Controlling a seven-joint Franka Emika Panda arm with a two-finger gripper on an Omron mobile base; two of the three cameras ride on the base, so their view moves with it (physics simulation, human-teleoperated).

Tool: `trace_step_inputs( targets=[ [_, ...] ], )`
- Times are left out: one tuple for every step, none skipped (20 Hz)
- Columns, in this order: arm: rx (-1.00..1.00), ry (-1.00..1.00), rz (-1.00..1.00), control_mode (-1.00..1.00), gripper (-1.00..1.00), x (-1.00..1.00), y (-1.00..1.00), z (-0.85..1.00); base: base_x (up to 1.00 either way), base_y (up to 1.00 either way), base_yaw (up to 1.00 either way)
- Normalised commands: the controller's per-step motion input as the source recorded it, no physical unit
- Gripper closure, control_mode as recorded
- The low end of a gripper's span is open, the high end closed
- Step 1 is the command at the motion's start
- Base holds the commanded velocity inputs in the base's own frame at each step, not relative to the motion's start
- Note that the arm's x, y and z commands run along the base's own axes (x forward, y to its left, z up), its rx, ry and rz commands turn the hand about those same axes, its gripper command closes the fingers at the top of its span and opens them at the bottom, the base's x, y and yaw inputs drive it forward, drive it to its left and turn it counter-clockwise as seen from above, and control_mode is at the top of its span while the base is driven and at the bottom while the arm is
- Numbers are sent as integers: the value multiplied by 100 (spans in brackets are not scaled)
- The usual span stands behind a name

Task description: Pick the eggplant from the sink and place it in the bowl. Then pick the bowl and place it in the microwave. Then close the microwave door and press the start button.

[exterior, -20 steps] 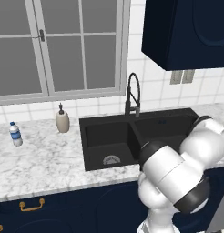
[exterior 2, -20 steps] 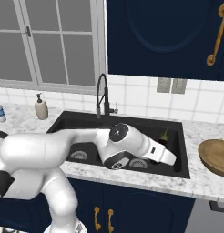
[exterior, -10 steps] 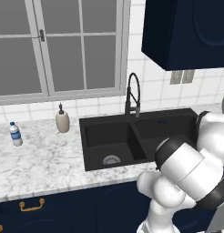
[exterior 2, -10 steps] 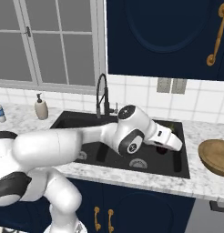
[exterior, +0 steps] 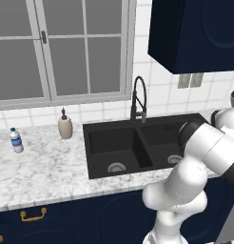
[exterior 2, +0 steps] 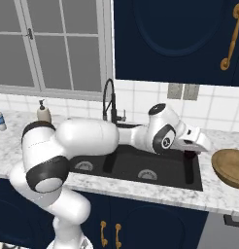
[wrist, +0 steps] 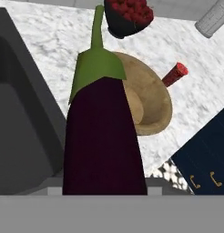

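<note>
On my hand camera the eggplant [wrist: 102, 136] rises straight from where the fingers sit, green stem pointing away, so I read the gripper [exterior 2: 192, 154] as pinching it from both sides, though the fingertips themselves are hidden. Behind it I see the wooden bowl [wrist: 152, 102] on the marble counter [wrist: 63, 36], just beside the sink [wrist: 22, 136]. Past the bowl stands a dark bowl of red fruit [wrist: 128, 16].

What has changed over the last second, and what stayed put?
The arm rose out of the sink and swung right toward the bowl, carrying the eggplant in its pincer. Bowl, faucet, soap bottle and water bottle stayed put.
</note>
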Motion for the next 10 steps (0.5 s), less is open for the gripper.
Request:
trace_step_inputs(
  targets=[
    [13, 0, 0, -100, 100, 11, -88, 0, 0, 0, 0],
    [13, 0, 0, -100, 100, 5, -89, 0, 0, 0, 0],
    [15, 0, 0, -100, 100, 13, -94, 0, 0, 0, 0],
    [14, 0, 0, -100, 100, 20, -93, 0, 0, 0, 0],
    [17, 0, 0, -100, 100, 14, -99, 0, 0, 0, 0],
    [17, 0, 0, -100, 100, 10, -97, 0, 0, 0, 0],
    [17, 0, 0, -100, 100, 10, -89, 0, 0, 0, 0],
    [17, 0, 0, -100, 100, 13, -79, 0, 0, 0, 0],
    [16, 1, 0, -100, 100, 22, -76, 0, 0, 0, 0],
    [14, 1, 0, -100, 100, 29, -70, 0, 0, 0, 0]
  ],
)
